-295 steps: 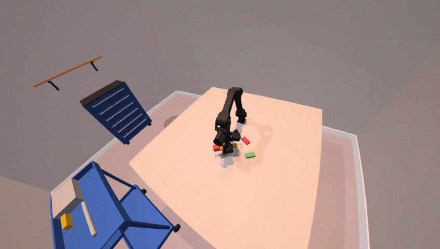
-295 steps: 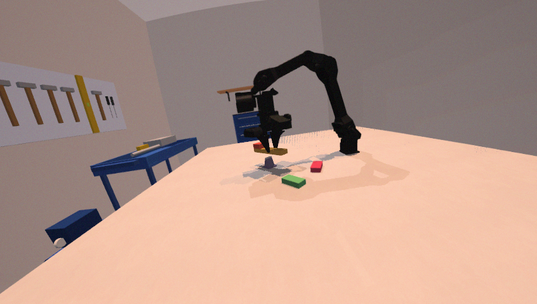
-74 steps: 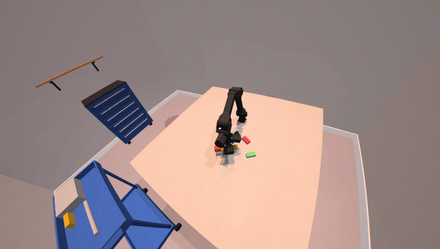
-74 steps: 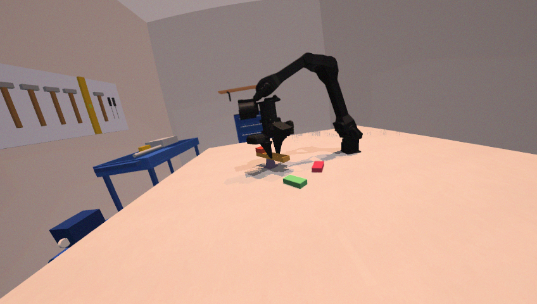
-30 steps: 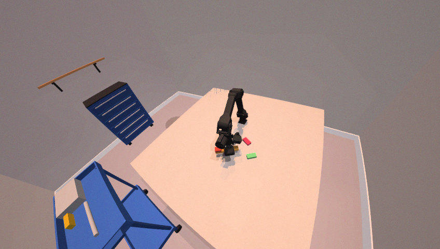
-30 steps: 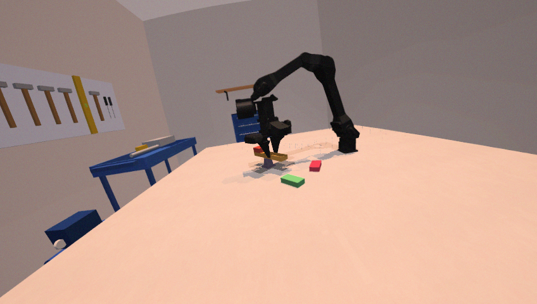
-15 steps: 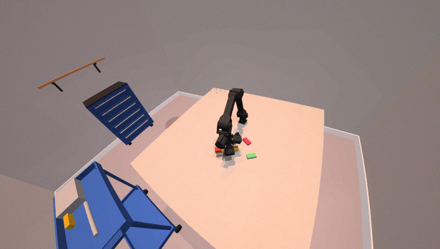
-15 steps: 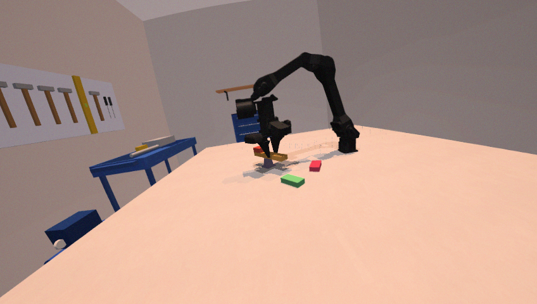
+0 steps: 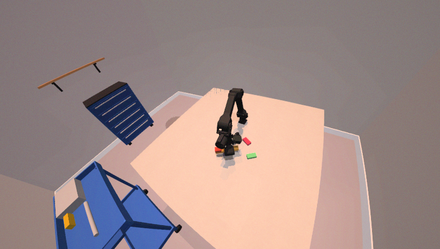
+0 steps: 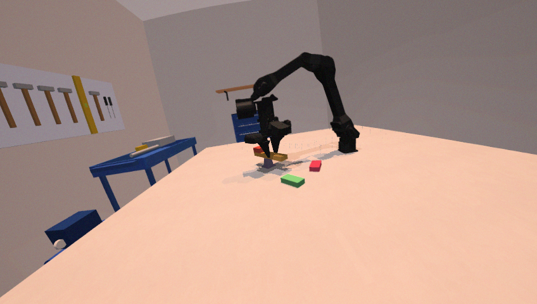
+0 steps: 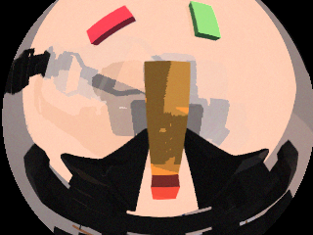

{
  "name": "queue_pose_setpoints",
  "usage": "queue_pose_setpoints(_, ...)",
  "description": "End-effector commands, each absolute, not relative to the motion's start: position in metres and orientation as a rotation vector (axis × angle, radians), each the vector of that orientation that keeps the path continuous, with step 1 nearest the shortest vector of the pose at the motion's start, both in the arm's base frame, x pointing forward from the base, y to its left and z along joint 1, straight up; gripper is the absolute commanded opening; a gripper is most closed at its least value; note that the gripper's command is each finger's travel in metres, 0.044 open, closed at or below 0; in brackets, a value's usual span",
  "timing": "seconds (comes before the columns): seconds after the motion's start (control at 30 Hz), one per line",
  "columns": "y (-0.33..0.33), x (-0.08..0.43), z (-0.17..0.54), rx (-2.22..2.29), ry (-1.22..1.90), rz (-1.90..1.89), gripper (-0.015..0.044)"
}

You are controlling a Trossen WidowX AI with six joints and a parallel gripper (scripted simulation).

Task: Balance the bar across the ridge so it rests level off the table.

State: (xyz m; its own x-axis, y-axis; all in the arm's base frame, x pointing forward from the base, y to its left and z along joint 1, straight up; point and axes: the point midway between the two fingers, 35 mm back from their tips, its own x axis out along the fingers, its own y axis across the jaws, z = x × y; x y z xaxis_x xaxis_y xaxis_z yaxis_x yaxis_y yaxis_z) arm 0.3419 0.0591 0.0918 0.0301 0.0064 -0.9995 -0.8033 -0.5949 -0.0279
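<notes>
The orange-brown bar point(image 9: 236, 148) point(image 10: 280, 157) point(image 11: 168, 98) is held between the fingers of my gripper point(image 10: 272, 153) point(image 11: 166, 132), which is shut on it near its middle. A red block point(image 9: 218, 149) point(image 10: 258, 149) point(image 11: 164, 191) sits on one end of the bar. The purple-grey ridge point(image 10: 268, 163) stands on the table point(image 9: 271, 197) point(image 10: 339, 233) directly under the bar's middle. The bar is above the table and looks close to level. Whether it touches the ridge top is hidden by a finger. In the wrist view the ridge is hidden under the bar.
A pinkish-red block point(image 9: 246, 140) point(image 10: 315, 165) point(image 11: 111, 24) lies on the table towards the arm's base. A green block point(image 9: 251, 155) point(image 10: 292, 180) point(image 11: 204, 21) lies off the bar's free end. A blue cart point(image 9: 101, 197) point(image 10: 143, 158) stands beyond the table edge.
</notes>
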Motion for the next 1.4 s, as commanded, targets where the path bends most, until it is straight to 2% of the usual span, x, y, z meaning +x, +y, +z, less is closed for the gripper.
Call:
queue_pose_setpoints(0.0,0.0591,0.3419,0.0918,-1.678,0.816,1.633,0.0)
queue_pose_setpoints(0.43,0.0591,0.3419,0.0918,-1.678,0.816,1.633,0.0)
queue_pose_setpoints(0.63,0.0591,0.3419,0.0918,-1.678,0.816,1.633,0.0157)
queue_pose_setpoints(0.67,0.0591,0.3419,0.0918,-1.678,0.816,1.633,0.0167)
queue_pose_setpoints(1.37,0.0591,0.3419,0.0918,-1.678,0.816,1.633,0.0169)
